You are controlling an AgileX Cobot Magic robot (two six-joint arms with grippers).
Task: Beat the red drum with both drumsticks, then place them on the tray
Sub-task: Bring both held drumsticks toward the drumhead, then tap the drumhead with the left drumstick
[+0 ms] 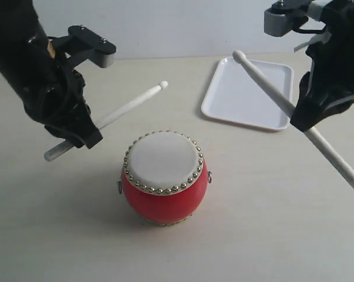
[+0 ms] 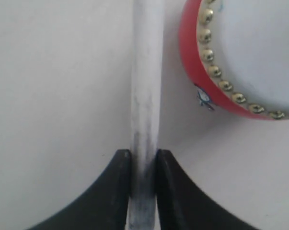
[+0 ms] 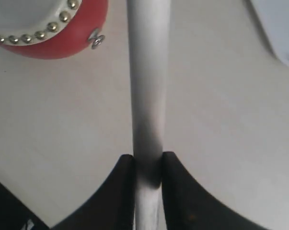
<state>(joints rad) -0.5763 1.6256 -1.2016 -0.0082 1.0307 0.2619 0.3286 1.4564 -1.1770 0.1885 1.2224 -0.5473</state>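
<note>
Sticks first. Left stick [image 1: 130, 106]: slim, pale, round-tipped, pinched by the left gripper [image 1: 83, 135] near the butt, tip raised and pointing toward the tray side, clear of the drum [image 1: 164, 176]. Right stick [image 1: 267, 85]: clamped in the right gripper [image 1: 303, 120] roughly mid-shaft, tip high and seen against the tray [image 1: 235, 100], butt slanting low to the right. Both grips snug in the wrist views, with no gap between pads and shaft.

Handling, judged by looks: probably light, stiff wood, smooth and round, so apt to roll or swivel in a narrow pinch. Best held across the shaft, nearer the butt for swing, nearer the middle for a steady set-down. Drum likely light too, with a glossy barrel body, prone to rock or skid under a hard or off-centre hit. Aim for the middle of the cream head, inside the ring of studs. Head possibly thin: tap, not hammer.

Drum upright on the table [image 1: 270, 235], between the two arms, well apart from the tray. Tray behind and to the right, flat, white, low-rimmed, nothing lying on it.

Surface: plain pale tabletop, matte and level, bare around the drum. Pale wall behind. Ample space on either side for a downward swing; only the low rim to clear when laying the sticks down.
</note>
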